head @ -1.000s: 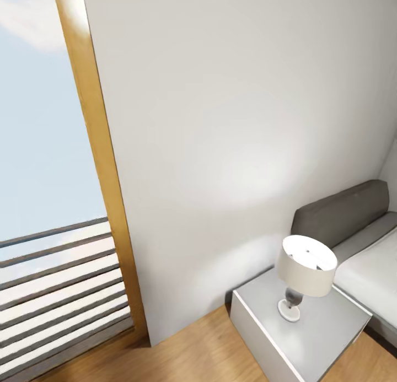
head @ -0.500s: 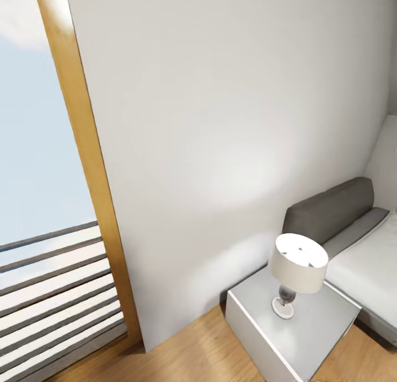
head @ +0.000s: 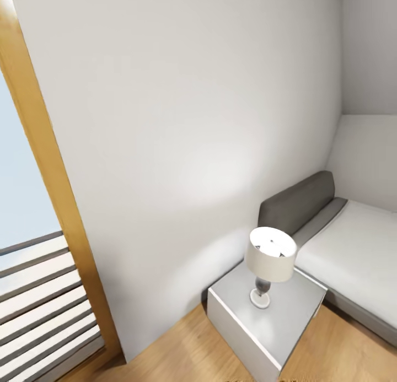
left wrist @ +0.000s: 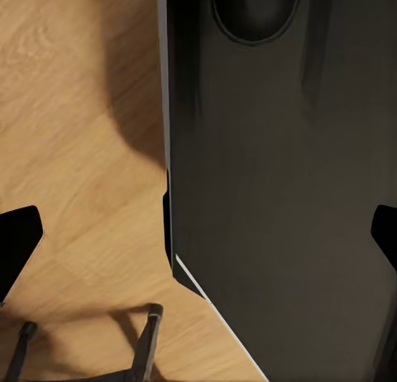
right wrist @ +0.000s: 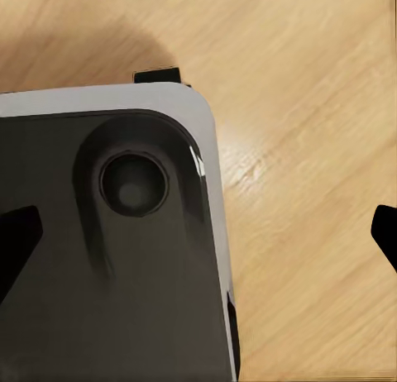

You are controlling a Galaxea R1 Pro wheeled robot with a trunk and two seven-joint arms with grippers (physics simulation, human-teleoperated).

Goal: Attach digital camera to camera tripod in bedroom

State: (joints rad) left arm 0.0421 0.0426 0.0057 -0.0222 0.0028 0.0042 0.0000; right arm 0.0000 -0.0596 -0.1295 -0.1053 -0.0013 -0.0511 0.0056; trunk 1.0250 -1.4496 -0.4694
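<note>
The digital camera and the camera tripod are out of view. In the head view I face a corner of the bedroom, with its light grey wall [head: 193,106] and a grey-framed white bed [head: 353,249] at the right. My left gripper [left wrist: 198,241] hangs open over the wood floor and my own black base [left wrist: 281,175], nothing between its fingertips [left wrist: 16,241]. My right gripper [right wrist: 198,241] is open too, above the base's grey-rimmed corner [right wrist: 211,150], and holds nothing.
A white nightstand [head: 286,321] with a white-shaded table lamp [head: 270,255] stands between wall and bed. An oak door frame [head: 49,189] and slatted railing [head: 38,316] are at the left. Thin dark struts [left wrist: 149,336] of unclear kind lie on the plank floor [head: 342,354].
The head camera has turned to the right: door frame, nightstand, lamp and bed all slid left in the picture, and more of the bed and the room's corner came into view.
</note>
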